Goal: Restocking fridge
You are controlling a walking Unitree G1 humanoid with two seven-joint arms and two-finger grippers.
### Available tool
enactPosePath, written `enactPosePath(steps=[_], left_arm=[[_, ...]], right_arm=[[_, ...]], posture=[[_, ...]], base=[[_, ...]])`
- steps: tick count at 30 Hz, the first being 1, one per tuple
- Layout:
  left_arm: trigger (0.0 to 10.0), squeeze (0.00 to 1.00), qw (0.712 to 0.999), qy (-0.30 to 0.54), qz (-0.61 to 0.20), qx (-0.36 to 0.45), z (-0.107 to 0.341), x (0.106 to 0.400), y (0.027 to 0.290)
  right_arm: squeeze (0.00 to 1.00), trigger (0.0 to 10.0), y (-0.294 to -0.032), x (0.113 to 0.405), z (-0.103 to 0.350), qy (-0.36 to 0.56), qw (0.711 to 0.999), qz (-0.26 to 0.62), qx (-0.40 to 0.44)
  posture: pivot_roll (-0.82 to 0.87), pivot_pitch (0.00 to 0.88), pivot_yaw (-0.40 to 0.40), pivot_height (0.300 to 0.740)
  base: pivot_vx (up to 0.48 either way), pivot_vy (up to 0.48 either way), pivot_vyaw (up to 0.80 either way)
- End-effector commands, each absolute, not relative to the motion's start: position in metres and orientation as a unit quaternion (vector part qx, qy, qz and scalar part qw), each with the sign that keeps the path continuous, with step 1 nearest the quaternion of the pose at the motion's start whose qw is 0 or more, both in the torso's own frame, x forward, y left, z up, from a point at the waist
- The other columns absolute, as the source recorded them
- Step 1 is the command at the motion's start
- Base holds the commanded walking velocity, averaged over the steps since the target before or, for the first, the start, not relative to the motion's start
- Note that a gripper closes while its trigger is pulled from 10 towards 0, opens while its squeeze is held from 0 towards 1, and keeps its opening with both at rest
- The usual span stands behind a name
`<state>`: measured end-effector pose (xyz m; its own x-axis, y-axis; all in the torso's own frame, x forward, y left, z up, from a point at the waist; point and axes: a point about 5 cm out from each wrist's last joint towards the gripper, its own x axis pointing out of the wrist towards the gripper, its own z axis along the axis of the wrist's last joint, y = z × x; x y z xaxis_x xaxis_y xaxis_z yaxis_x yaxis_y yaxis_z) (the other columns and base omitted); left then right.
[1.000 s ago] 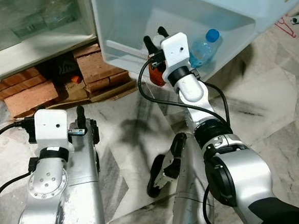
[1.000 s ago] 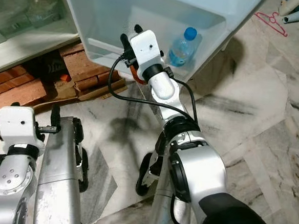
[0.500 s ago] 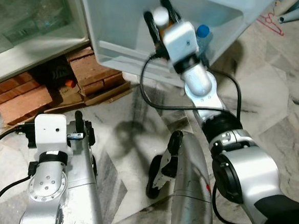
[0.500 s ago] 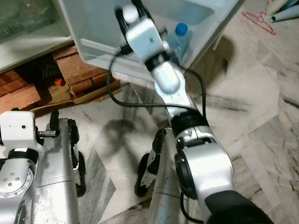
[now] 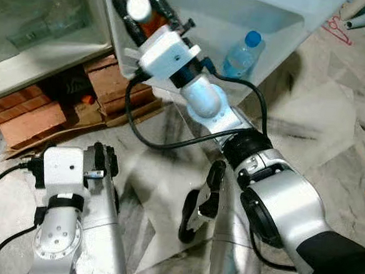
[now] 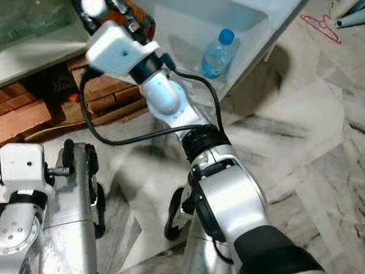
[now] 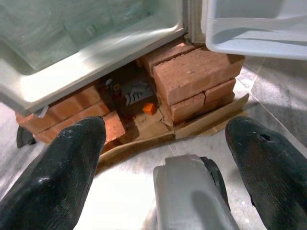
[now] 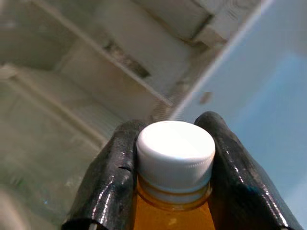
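orange juice bottle (image 8: 173,201) sits clamped at its neck between the right gripper (image 8: 172,163) fingers, probably heavy, slippery and prone to swing. left gripper (image 7: 163,143) fingers are spread, empty.

No readable text anywhere. The dark packet (image 7: 135,91) under the fridge (image 7: 91,48), at about ten o'clock from the bricks (image 7: 196,76), carries pale markings, too blurred to make out. The water bottle (image 5: 240,55) label can't be read.
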<state>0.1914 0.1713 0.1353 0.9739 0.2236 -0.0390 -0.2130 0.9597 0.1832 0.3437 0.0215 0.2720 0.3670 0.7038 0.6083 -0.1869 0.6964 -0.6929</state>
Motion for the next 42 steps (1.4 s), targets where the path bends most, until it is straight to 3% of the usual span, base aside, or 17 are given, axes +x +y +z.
enactPosePath(steps=[1, 2, 6, 9, 13, 16, 18, 22, 24, 27, 29, 35, 42], left_arm=[[10.0, 0.0, 0.989, 0.04, 0.109, 0.094, 0.135, 0.185, 0.171], [10.0, 0.0, 0.988, 0.044, 0.11, 0.097, 0.135, 0.18, 0.172], [10.0, 0.0, 0.987, 0.053, 0.115, 0.101, 0.135, 0.171, 0.175], [10.0, 0.0, 0.986, 0.06, 0.115, 0.103, 0.135, 0.165, 0.174], [10.0, 0.0, 0.987, 0.069, 0.106, 0.103, 0.136, 0.158, 0.17], [10.0, 0.0, 0.987, 0.07, 0.103, 0.106, 0.138, 0.157, 0.17], [10.0, 0.0, 0.986, 0.071, 0.103, 0.106, 0.138, 0.157, 0.171], [10.0, 0.0, 0.986, 0.074, 0.101, 0.108, 0.137, 0.157, 0.173], [10.0, 0.0, 0.987, 0.071, 0.096, 0.105, 0.136, 0.164, 0.169], [10.0, 0.0, 0.987, 0.07, 0.097, 0.105, 0.136, 0.167, 0.169], [10.0, 0.0, 0.988, 0.065, 0.096, 0.103, 0.134, 0.174, 0.17], [10.0, 0.0, 0.99, 0.046, 0.087, 0.102, 0.13, 0.2, 0.169], [10.0, 0.0, 0.992, 0.026, 0.085, 0.094, 0.128, 0.22, 0.165]], right_arm=[[0.0, 10.0, 0.019, 0.347, 0.251, -0.46, 0.782, 0.282, -0.312], [0.0, 10.0, 0.018, 0.35, 0.233, -0.441, 0.767, 0.28, -0.373], [0.0, 10.0, 0.012, 0.356, 0.221, -0.418, 0.763, 0.262, -0.418], [0.0, 10.0, 0.004, 0.363, 0.212, -0.386, 0.773, 0.243, -0.44], [0.0, 10.0, -0.017, 0.376, 0.195, -0.31, 0.81, 0.189, -0.461], [0.0, 10.0, -0.025, 0.378, 0.187, -0.282, 0.817, 0.178, -0.471], [0.0, 10.0, -0.031, 0.381, 0.184, -0.256, 0.84, 0.164, -0.45], [0.0, 10.0, -0.033, 0.38, 0.178, -0.231, 0.857, 0.173, -0.426], [0.0, 10.0, -0.038, 0.382, 0.176, -0.187, 0.9, 0.179, -0.35], [0.0, 10.0, -0.042, 0.384, 0.176, -0.171, 0.917, 0.175, -0.314], [0.0, 10.0, -0.05, 0.384, 0.177, -0.16, 0.94, 0.177, -0.242], [0.0, 10.0, -0.062, 0.38, 0.171, -0.154, 0.946, 0.228, -0.17], [0.0, 10.0, -0.08, 0.377, 0.158, -0.13, 0.949, 0.233, -0.17]], posture=[[0.34, 0.447, -0.139, 0.514], [0.35, 0.459, -0.139, 0.514], [0.36, 0.483, -0.135, 0.514], [0.37, 0.496, -0.128, 0.514], [0.4, 0.507, -0.114, 0.514], [0.4, 0.511, -0.11, 0.514], [0.41, 0.516, -0.104, 0.514], [0.39, 0.508, -0.103, 0.514], [0.39, 0.491, -0.108, 0.514], [0.37, 0.478, -0.109, 0.514], [0.35, 0.445, -0.115, 0.514], [0.28, 0.366, -0.123, 0.514], [0.25, 0.297, -0.134, 0.514]], base=[[0.0, 0.0, 0.0], [0.0, 0.0, 0.0], [0.0, 0.0, 0.0], [0.0, 0.0, 0.0], [0.0, 0.0, 0.0], [0.0, 0.0, 0.0], [0.0, 0.0, 0.0], [0.0, 0.0, 0.0], [0.0, 0.0, 0.0], [0.0, 0.0, 0.0], [0.0, 0.0, 0.0], [0.0, 0.0, 0.0], [0.0, 0.0, 0.0]])
